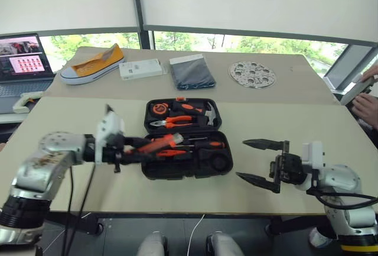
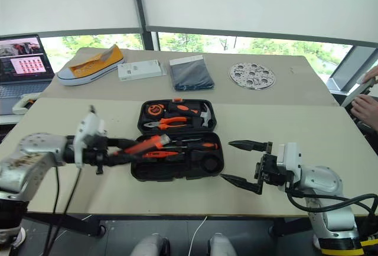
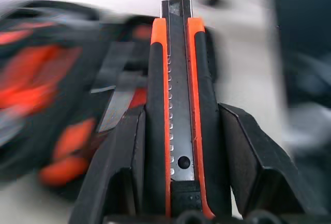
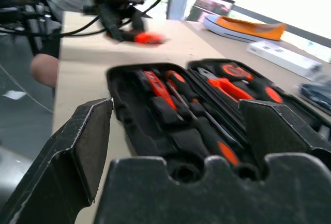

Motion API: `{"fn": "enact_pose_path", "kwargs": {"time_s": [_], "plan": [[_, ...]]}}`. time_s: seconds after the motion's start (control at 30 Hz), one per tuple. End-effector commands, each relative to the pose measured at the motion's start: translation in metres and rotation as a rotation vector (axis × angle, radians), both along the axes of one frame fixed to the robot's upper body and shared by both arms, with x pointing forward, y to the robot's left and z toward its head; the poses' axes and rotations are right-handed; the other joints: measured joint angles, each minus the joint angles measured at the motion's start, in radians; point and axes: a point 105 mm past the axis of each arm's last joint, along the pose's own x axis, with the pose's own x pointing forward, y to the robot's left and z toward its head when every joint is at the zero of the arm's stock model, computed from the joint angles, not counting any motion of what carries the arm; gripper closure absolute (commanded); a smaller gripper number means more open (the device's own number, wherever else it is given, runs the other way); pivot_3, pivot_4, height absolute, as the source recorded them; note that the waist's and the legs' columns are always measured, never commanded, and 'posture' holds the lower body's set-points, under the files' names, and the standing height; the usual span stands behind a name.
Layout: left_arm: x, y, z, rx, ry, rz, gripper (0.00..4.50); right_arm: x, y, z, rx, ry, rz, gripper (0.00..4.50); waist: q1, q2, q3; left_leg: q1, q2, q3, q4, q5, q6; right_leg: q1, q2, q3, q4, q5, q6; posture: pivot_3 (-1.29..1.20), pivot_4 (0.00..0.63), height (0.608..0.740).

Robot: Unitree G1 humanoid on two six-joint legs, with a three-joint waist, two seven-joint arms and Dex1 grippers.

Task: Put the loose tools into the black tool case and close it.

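I'm carrying the utility knife (image 3: 178, 115) clamped in my left pincer (image 1: 137, 148) at the open black tool case (image 1: 186, 162) on the desk (image 1: 295, 120). Next I'd line it over a free slot and release; right pincer (image 1: 260, 161) hangs spread wide beside the case.

In the left wrist view the black tool case (image 3: 62, 79) smears into soft orange and dark shapes, so its slots and tools cannot be told apart. The utility knife (image 3: 178, 110) has its rear end cut off by the picture's edge, behind the left pincer (image 3: 181, 172). Beside the case in the head views, the left pincer's fingers (image 1: 127, 149) hide the knife's rear. The laptop (image 1: 23, 61), far from the case, is cut by the frame edge, its screen too small to read. A person's hand (image 1: 369, 105) is cut off likewise.
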Motion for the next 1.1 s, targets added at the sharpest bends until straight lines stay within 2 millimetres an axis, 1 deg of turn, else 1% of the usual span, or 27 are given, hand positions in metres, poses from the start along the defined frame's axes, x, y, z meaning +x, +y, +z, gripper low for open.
{"fn": "enact_pose_path", "kwargs": {"time_s": [0.03,0.1,0.13,0.23,0.33,0.37,0.43,0.6,0.7,0.8,0.93,1.0,1.03,1.07,1.1], "plan": [[0.013,-0.023,-0.002,0.072,-0.088,-0.012,2.88,-0.006,-0.007,0.008,-0.03,-0.031,-0.014,0.0,0.001,0.0,0.0,0.0,0.001,-0.001,0.0,0.0,0.0,0.0,0.001,0.0,0.0,0.0,0.0,0.0,0.15,0.74],[0.019,-0.031,-0.012,0.124,-0.093,-0.017,2.88,-0.009,-0.011,0.008,-0.049,-0.021,-0.025,0.0,0.001,0.0,0.0,0.0,0.001,-0.002,0.001,0.0,0.0,0.001,0.002,0.0,0.0,0.0,0.0,0.0,0.15,0.74],[0.02,-0.032,-0.017,0.146,-0.078,-0.009,2.88,-0.009,-0.013,0.01,-0.05,-0.031,-0.036,0.0,-0.001,0.0,0.0,0.0,0.001,-0.002,0.001,0.0,0.0,0.001,0.002,0.001,0.0,0.0,0.0,0.0,0.15,0.74],[0.021,-0.03,-0.029,0.216,-0.075,-0.015,2.88,-0.009,-0.016,0.013,-0.051,-0.04,-0.057,0.0,-0.014,0.0,0.0,0.001,0.001,-0.002,0.001,0.0,0.0,0.0,0.004,0.004,0.001,0.0,0.0,0.0,0.15,0.74],[0.024,-0.026,-0.039,0.285,-0.087,-0.018,2.88,-0.009,-0.017,0.013,-0.055,-0.038,-0.066,0.0,-0.014,0.0,0.0,0.001,0.001,-0.002,0.001,0.0,0.0,0.0,0.005,0.005,0.001,0.0,0.0,0.0,0.15,0.74],[0.023,-0.026,-0.041,0.295,-0.078,-0.019,2.88,-0.01,-0.016,0.012,-0.055,-0.037,-0.067,0.0,-0.013,0.0,0.0,0.002,0.001,-0.003,0.001,0.0,0.0,0.001,0.005,0.005,0.001,0.0,0.001,0.0,0.15,0.74],[0.023,-0.027,-0.043,0.304,-0.071,-0.011,2.88,-0.01,-0.015,0.012,-0.052,-0.037,-0.069,0.0,-0.012,0.0,0.0,0.002,0.001,-0.002,0.001,0.0,0.0,0.001,0.006,0.007,0.002,-0.004,0.006,0.0,0.15,0.74],[0.022,-0.016,-0.052,0.392,-0.038,0.023,2.88,-0.009,-0.013,0.012,-0.049,-0.036,-0.071,0.0,-0.012,0.0,0.0,0.004,0.001,-0.002,0.001,0.0,0.0,0.002,0.009,0.012,0.002,-0.004,0.007,0.0,0.15,0.74],[0.019,-0.02,-0.051,0.358,-0.03,0.022,2.88,-0.009,-0.012,0.012,-0.048,-0.033,-0.07,0.0,-0.013,0.0,0.0,0.005,0.001,-0.002,0.001,0.0,0.0,0.002,0.009,0.014,0.003,-0.004,0.007,0.0,0.15,0.74],[0.013,-0.019,-0.055,0.379,-0.018,-0.005,2.88,-0.007,-0.011,0.013,-0.047,-0.032,-0.071,0.0,-0.013,0.0,0.0,0.005,0.002,-0.002,0.001,0.0,0.0,0.002,0.009,0.014,0.003,-0.004,0.007,0.0,0.15,0.74],[0.008,-0.018,-0.059,0.388,0.056,-0.023,2.88,-0.007,-0.011,0.013,-0.047,-0.028,-0.071,0.0,-0.012,0.001,0.0,0.005,0.002,-0.001,0.001,0.0,0.0,0.002,0.009,0.014,0.003,-0.004,0.006,0.0,0.15,0.74],[0.014,-0.017,-0.059,0.392,0.026,-0.015,1.87,-0.006,-0.01,0.013,-0.044,-0.029,-0.069,0.0,-0.013,0.001,0.0,0.005,0.002,-0.001,0.001,0.0,0.0,0.002,0.009,0.014,0.003,-0.004,0.007,0.0,0.15,0.74],[0.02,-0.021,-0.056,0.355,-0.021,-0.011,1.65,-0.006,-0.009,0.014,-0.035,-0.034,-0.069,0.0,-0.013,0.001,0.0,0.005,0.002,-0.001,0.001,0.0,0.0,0.002,0.009,0.014,0.003,-0.004,0.007,0.0,0.15,0.74],[0.026,-0.026,-0.051,0.304,-0.064,-0.007,1.31,-0.005,-0.008,0.016,-0.031,-0.036,-0.067,0.0,-0.012,0.002,-0.001,0.005,0.002,-0.001,0.001,0.0,0.0,0.002,0.009,0.014,0.003,-0.004,0.007,0.0,0.15,0.74],[0.027,-0.029,-0.047,0.261,-0.085,-0.022,0.9,-0.005,-0.008,0.016,-0.03,-0.037,-0.065,0.0,-0.011,0.003,-0.002,0.006,0.001,-0.001,0.001,0.0,0.0,0.002,0.01,0.014,0.003,-0.004,0.007,0.0,0.15,0.74]]}}
